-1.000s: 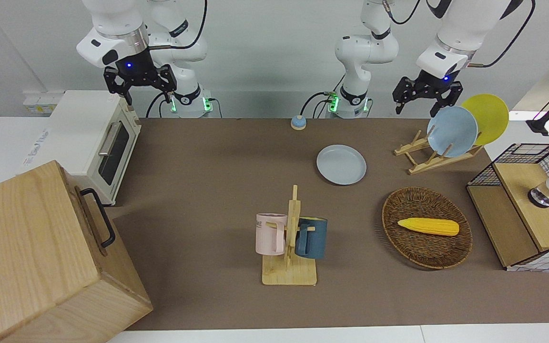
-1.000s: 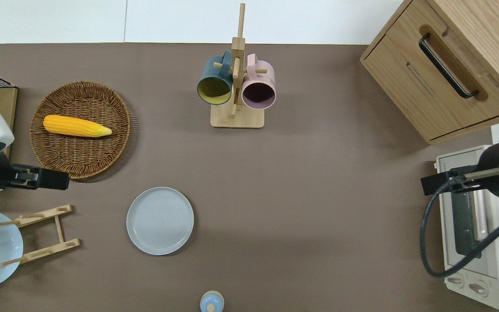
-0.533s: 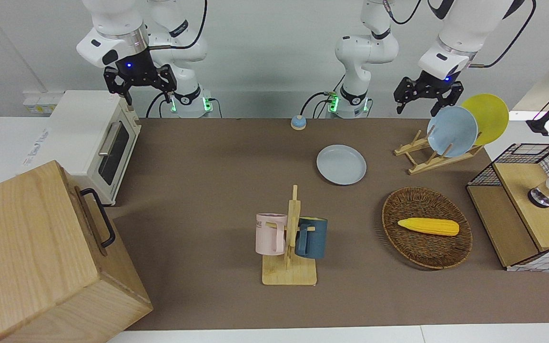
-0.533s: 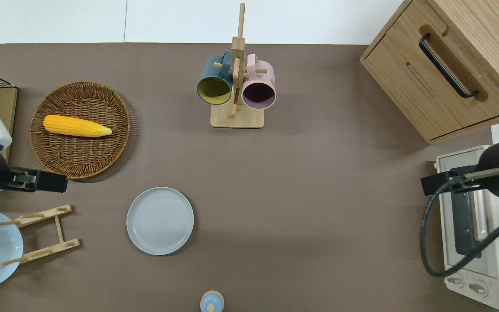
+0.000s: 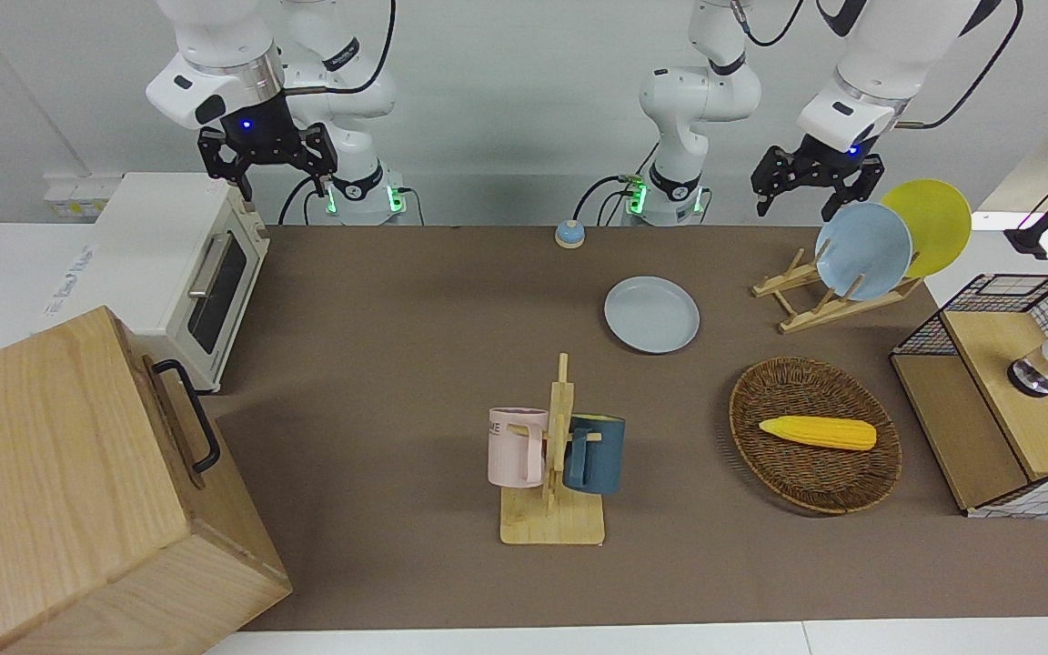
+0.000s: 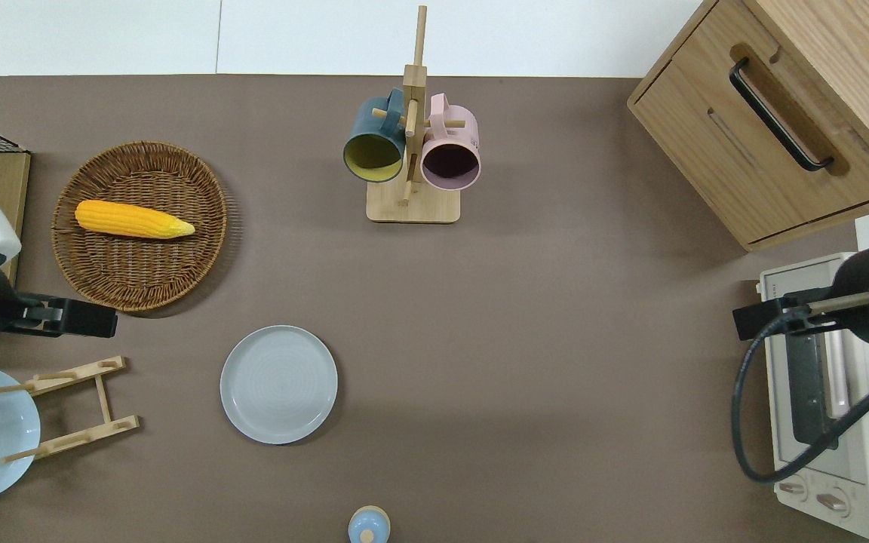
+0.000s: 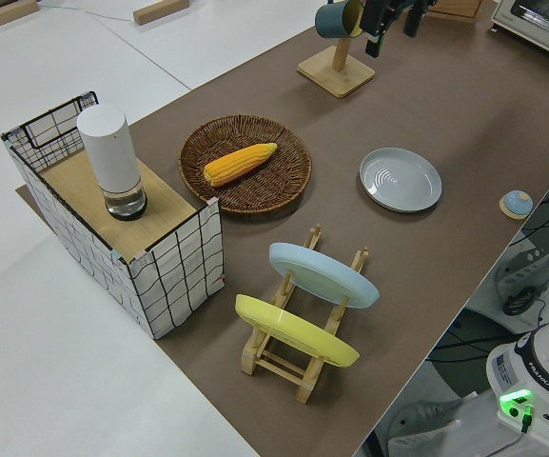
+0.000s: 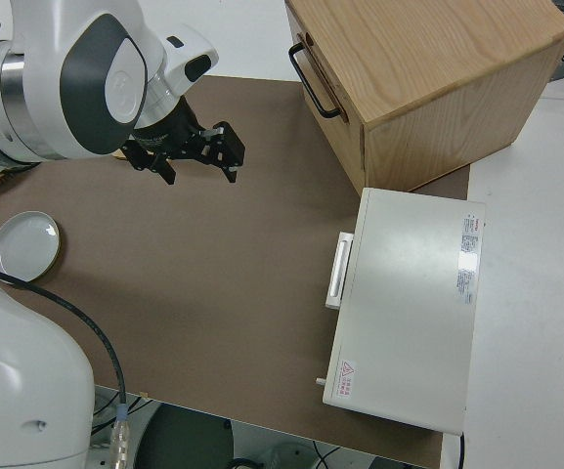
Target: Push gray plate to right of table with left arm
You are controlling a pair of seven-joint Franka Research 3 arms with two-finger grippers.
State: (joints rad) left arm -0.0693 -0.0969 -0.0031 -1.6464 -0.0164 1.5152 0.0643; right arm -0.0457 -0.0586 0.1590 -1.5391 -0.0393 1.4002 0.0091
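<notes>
Gray plate [image 6: 278, 384] lay flat on the tabletop [image 6: 555, 339], between the dish rack [image 6: 72, 407] and the bell [image 6: 368, 525]. Left tool [image 5: 804, 200] hung with fingers apart, above the rack, well clear of the plate. Right arm parked.

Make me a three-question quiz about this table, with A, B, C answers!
1. Where is the corn?
A. in the wicker tray
B. on the gray plate
C. on the toaster oven

2. How many mugs hang on the mug stand?
A. one
B. two
C. four

3. How does the gray plate lie?
A. flat on the table
B. upright in the plate rack
C. held by the left end effector

Answers: 1 A, the corn rests inside the tray. 2 B, one pink, one dark blue. 3 A, it lies flat and nothing touches it.
</notes>
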